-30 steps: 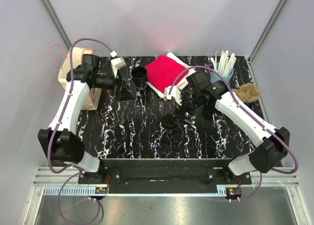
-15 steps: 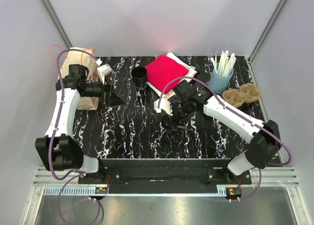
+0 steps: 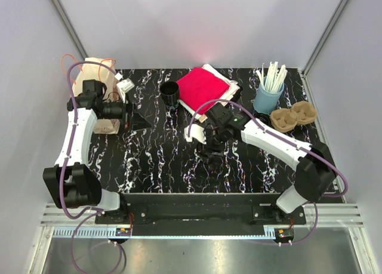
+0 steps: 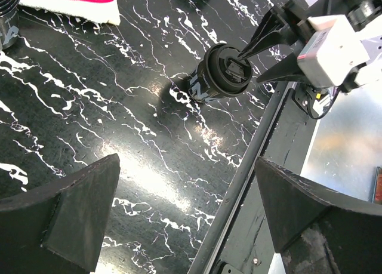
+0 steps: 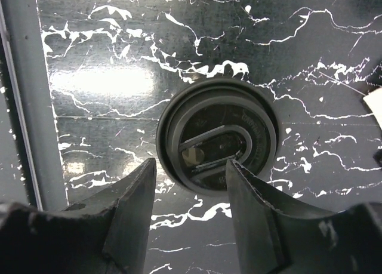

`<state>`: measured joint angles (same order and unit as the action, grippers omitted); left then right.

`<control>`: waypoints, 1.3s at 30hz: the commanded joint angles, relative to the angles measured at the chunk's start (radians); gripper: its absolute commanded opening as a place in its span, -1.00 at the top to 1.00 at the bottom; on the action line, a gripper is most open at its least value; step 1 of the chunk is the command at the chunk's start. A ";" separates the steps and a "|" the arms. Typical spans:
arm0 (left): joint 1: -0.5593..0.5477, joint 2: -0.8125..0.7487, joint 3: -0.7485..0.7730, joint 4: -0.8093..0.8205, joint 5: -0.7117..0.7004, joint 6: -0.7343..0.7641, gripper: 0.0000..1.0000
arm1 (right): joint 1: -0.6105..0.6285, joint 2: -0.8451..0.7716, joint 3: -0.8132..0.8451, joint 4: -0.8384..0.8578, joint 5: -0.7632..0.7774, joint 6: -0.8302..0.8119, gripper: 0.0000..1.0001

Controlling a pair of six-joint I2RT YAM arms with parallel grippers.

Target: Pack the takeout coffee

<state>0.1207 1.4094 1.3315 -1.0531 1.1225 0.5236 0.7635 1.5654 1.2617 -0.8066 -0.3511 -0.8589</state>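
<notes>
A black coffee cup with a lid (image 3: 210,151) stands on the marble table near the front middle; it also shows in the left wrist view (image 4: 219,77) and the right wrist view (image 5: 218,134). My right gripper (image 3: 209,141) hovers over it, open, one fingertip (image 5: 239,166) over the lid and the other (image 5: 146,169) beside the rim. A second black cup (image 3: 169,93), without a lid, stands at the back. A paper bag (image 3: 95,71) stands at the back left. My left gripper (image 3: 138,114) is open and empty just right of the bag.
A red cloth on white napkins (image 3: 203,86) lies at the back middle. A blue cup of white stirrers (image 3: 268,92) and a brown cardboard cup carrier (image 3: 293,116) stand at the right. The table's front rail (image 4: 262,142) runs below the lidded cup.
My right gripper has moved left and down over the lidded cup, uncovering the cup carrier. My left gripper has drawn back left toward the bag.
</notes>
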 commanded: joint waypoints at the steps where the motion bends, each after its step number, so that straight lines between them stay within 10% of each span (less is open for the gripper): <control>1: 0.007 -0.004 -0.003 0.018 0.048 0.015 -0.98 | 0.020 0.012 -0.010 0.053 0.023 -0.020 -0.09; 27: 0.023 0.000 -0.006 0.018 0.065 0.015 -0.98 | 0.043 0.033 0.027 0.001 0.087 -0.003 0.91; 39: 0.023 -0.049 0.044 0.033 -0.006 -0.002 -0.98 | 0.040 0.015 0.108 -0.017 0.147 0.098 1.00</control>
<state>0.1383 1.4059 1.3312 -1.0515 1.1393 0.5228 0.7971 1.5986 1.3098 -0.8112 -0.2417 -0.8162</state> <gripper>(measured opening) 0.987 0.100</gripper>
